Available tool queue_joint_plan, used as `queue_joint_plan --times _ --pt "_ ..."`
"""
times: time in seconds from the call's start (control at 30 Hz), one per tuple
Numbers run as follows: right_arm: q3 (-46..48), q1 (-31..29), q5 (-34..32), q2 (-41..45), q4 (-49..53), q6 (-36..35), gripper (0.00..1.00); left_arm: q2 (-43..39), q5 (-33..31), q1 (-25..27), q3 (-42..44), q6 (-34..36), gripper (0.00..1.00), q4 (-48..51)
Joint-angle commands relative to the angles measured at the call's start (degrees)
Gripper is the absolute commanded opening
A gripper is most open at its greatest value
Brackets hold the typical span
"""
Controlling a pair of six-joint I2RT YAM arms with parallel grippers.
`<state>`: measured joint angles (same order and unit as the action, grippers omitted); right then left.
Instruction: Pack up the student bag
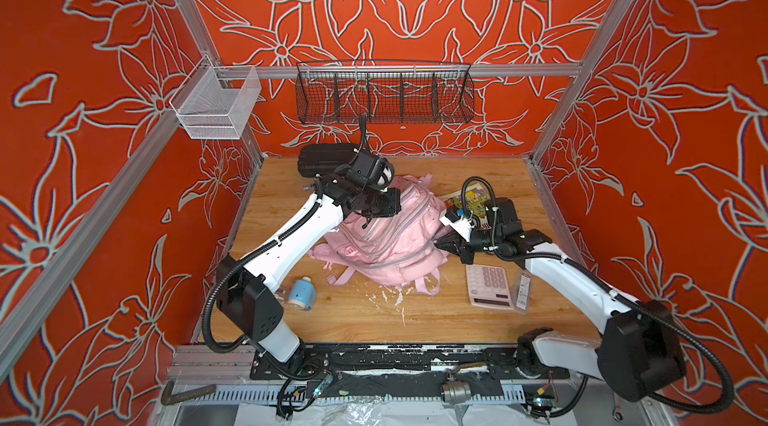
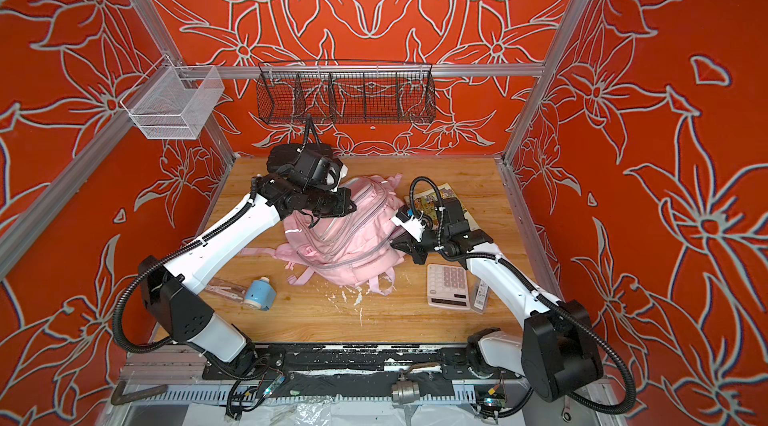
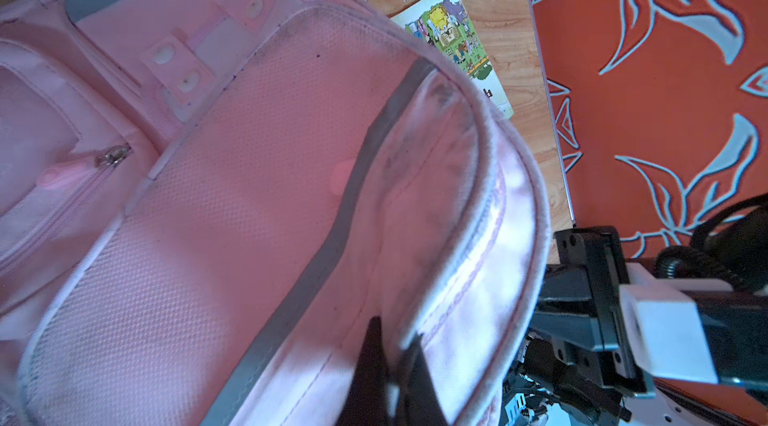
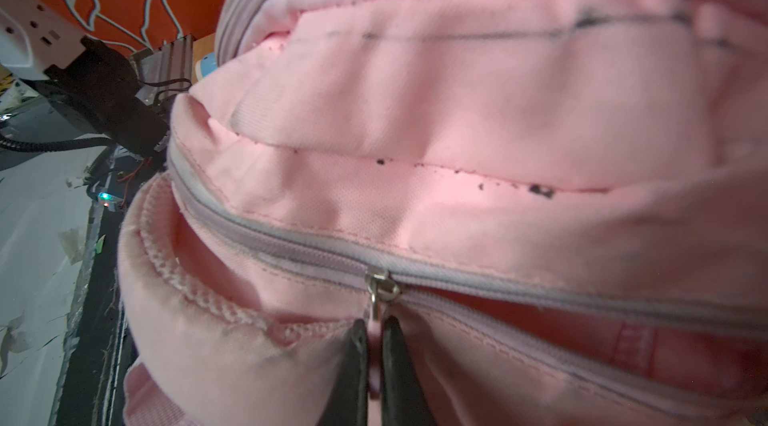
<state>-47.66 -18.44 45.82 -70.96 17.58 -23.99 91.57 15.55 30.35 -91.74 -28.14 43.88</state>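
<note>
The pale-pink student bag (image 1: 390,236) (image 2: 345,236) lies in the middle of the wooden table in both top views, between my two arms. My left gripper (image 3: 395,365) is shut on a fold of the bag's pink-and-white rim, at the bag's upper left side (image 1: 374,211). My right gripper (image 4: 375,345) is shut on the pink pull tab hanging from a metal zipper slider (image 4: 382,288) at the bag's right side (image 1: 441,243). Between that zipper's two tracks the bag gapes, showing pink lining (image 4: 457,112).
A black ribbed case (image 1: 322,159) sits behind the left arm. A picture book (image 1: 467,195) lies behind the right wrist; a calculator (image 1: 488,288) and a clear packet (image 1: 523,291) lie front right. A blue round object (image 1: 302,294) lies front left. Wire baskets (image 1: 384,97) hang above.
</note>
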Motion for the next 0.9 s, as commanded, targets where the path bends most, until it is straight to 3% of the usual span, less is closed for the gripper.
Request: queue_joint_plan --times 0.0,0.1,0.27,0.43,0.6,0.87 --pt "-5.34 0.06 -8.20 0.61 5.07 1.37 0.00 -3.14 0.48 -0.53 0.79 -5.11 0.00 -5.71" --pt "-11.84 0.05 -12.32 -0.78 11.66 1.72 0.00 -3.84 0.79 -0.54 5.12 -9.03 0.00 -8.52" --pt "-18.25 -0.58 -13.63 -2.44 20.92 4.04 0.00 -1.98 -0.44 -0.42 7.78 -14.40 0.00 -14.68" --pt "-19.54 -5.81 -19.76 -1.12 24.67 5.92 0.00 0.37 -3.28 -0.42 6.93 -19.30 0.00 -20.27" --pt "-20.37 -10.37 -24.88 -0.94 24.87 11.41 0.00 2.71 -5.89 -0.33 5.15 -23.09 0.00 -22.68" --pt "-18.96 -15.81 -27.60 -0.17 21.53 21.34 0.00 4.58 -9.13 -0.33 3.33 -26.74 0.00 -25.60"
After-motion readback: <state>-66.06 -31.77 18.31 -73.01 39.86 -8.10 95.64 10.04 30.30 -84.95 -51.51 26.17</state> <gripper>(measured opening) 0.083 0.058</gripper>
